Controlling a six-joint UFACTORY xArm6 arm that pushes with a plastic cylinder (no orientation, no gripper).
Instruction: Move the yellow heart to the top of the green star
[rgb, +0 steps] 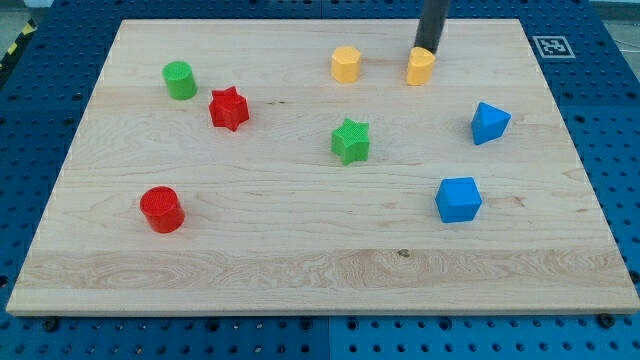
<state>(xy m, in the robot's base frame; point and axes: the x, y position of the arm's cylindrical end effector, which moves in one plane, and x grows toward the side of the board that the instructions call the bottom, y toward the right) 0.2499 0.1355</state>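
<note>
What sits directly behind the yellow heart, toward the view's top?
My tip stands right behind the yellow heart, apparently touching it. Only bare board around it; the rod hides a little board behind.

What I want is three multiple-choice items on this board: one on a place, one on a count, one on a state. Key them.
1. Where is my tip? A. against the right-hand yellow block; B. beside the red cylinder; C. far from every block.
2. How many blue blocks are there? A. one; B. two; C. three.
3. The green star-shaped block is: A. stacked on another; B. touching no block; C. pressed against the red star.
Key: 1 A, the rod ends at that block's upper edge. 2 B, a blue cube and another blue block lie at the view's right. 3 B, the bare wooden board shows all round it.
</note>
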